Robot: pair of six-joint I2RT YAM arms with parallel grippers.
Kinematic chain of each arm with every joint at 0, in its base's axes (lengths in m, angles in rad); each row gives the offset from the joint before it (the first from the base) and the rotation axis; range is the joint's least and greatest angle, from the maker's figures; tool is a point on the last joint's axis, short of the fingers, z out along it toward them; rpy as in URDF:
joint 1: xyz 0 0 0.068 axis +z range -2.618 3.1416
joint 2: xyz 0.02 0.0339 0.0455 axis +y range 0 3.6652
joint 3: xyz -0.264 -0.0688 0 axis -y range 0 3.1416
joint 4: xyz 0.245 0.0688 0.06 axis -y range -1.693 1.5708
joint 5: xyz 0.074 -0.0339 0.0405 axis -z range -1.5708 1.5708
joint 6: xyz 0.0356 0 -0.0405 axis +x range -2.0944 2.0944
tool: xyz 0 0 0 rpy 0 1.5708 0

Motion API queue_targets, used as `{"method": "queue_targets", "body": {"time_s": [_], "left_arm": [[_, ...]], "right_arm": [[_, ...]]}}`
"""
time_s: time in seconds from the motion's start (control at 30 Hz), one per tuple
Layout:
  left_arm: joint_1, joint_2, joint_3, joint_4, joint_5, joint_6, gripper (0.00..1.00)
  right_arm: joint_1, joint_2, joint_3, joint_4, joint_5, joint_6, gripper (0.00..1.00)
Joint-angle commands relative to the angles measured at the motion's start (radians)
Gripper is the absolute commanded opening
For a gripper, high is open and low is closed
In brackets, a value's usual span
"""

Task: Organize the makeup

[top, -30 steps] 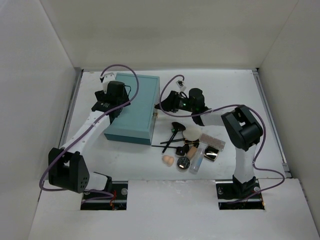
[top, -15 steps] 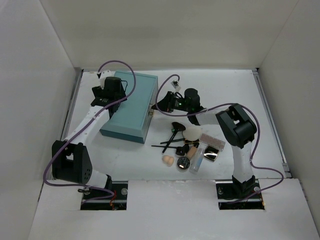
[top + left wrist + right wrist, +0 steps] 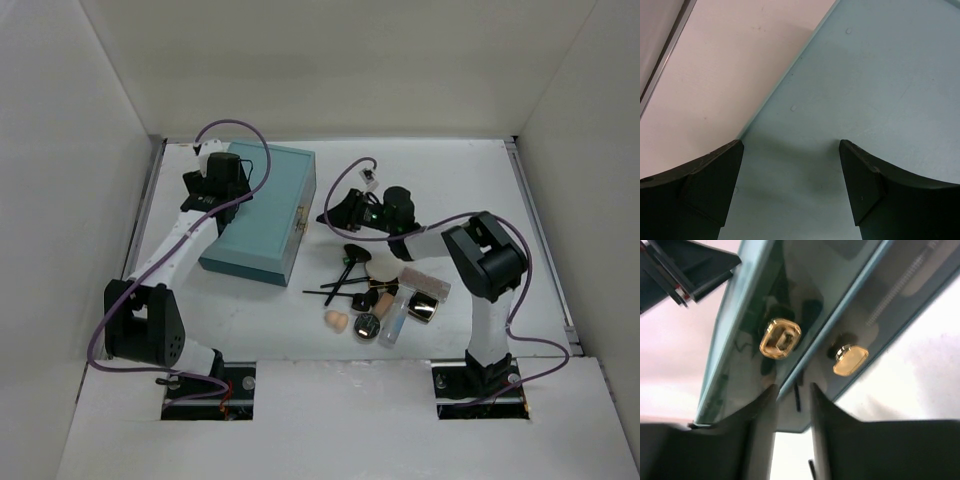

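Note:
The makeup lies in a pile at the table's middle: black-handled brushes (image 3: 345, 272), a round white puff (image 3: 384, 266), a peach sponge (image 3: 336, 320), a black compact (image 3: 368, 324), a clear tube (image 3: 395, 320), a beige bottle (image 3: 383, 299) and a pinkish palette (image 3: 426, 283). My left gripper (image 3: 222, 188) (image 3: 790, 170) is open over the teal box's lid (image 3: 880, 90). My right gripper (image 3: 336, 213) (image 3: 792, 407) is open by a narrow gap and points at the box's front face and its seam, holding nothing.
The large teal box (image 3: 258, 215) lies closed at the back left. Two gold clasps (image 3: 780, 338) (image 3: 850, 359) sit on its front. An open compact with a mirror (image 3: 422, 308) lies right of the tube. White walls enclose the table.
The teal box has shifted a little to the left with the left gripper on it. The right gripper moved toward the box's front, then drew back slightly to the right.

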Motion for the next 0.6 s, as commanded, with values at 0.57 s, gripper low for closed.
{"method": "queue_targets", "body": {"time_s": [0.57], "left_arm": [[0.008,0.07,-0.08,-0.16,0.116,-0.006,0.76]], "right_arm": [[0.009,0.132,0.23,0.08,-0.046,0.068,0.68]]}}
